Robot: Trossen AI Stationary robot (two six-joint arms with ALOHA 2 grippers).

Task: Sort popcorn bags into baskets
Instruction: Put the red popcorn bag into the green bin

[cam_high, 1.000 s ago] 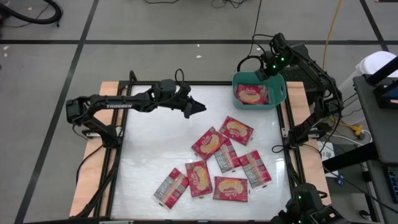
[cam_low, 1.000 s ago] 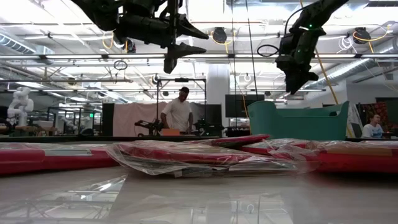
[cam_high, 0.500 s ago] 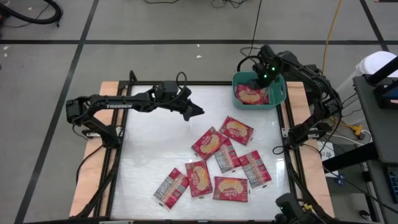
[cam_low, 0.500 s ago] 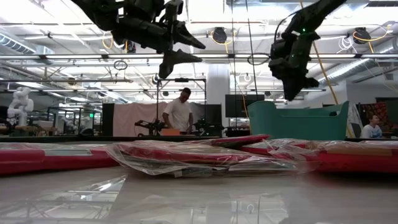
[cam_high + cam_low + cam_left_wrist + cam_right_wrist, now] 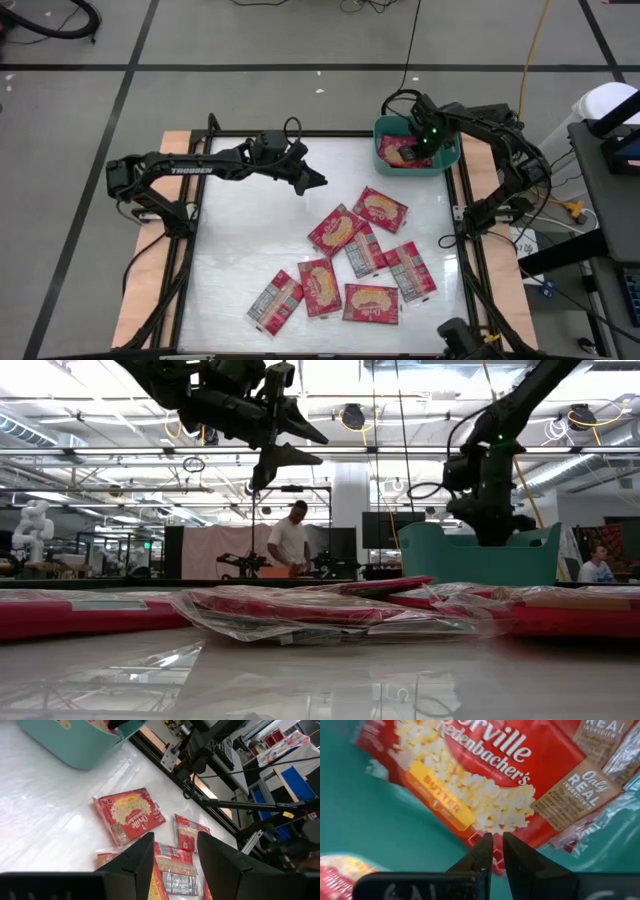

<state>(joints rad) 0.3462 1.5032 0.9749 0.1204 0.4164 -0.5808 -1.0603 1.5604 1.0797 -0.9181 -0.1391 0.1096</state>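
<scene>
Several red popcorn bags (image 5: pixel 350 255) lie flat and partly overlapping on the table's right half, some with the grey-white back up. They show as a low pile in the low view (image 5: pixel 300 610). The teal basket (image 5: pixel 445 160) stands at the far right corner with bags inside (image 5: pixel 393 152). My right gripper (image 5: pixel 495 851) is down inside the basket, fingers all but shut, over the edge of a bag (image 5: pixel 485 785) lying there. In the low view the basket's wall (image 5: pixel 480 555) hides it. My left gripper (image 5: pixel 315 180) hovers open above the table's far middle, left of the basket. My right gripper comes down from above into the basket, and its fingertips (image 5: pixel 482 847) stand at the edge of a red bag (image 5: pixel 495 857). Red wrapper shows in the narrow gap between them. I cannot tell whether they touch or pinch it.
Bare white table top (image 5: pixel 240 250) fills the left half. Wooden strips and the arms' metal frame (image 5: pixel 470 250) run along both sides. The nearest loose bag (image 5: pixel 130 815) lies just near of the basket (image 5: pixel 75 742). People stand in the room beyond the table (image 5: pixel 288 545).
My right gripper has swung from above the basket's far rim toward the table's near edge and down, ending inside the basket among the bags. The bags on the table have stayed put.
</scene>
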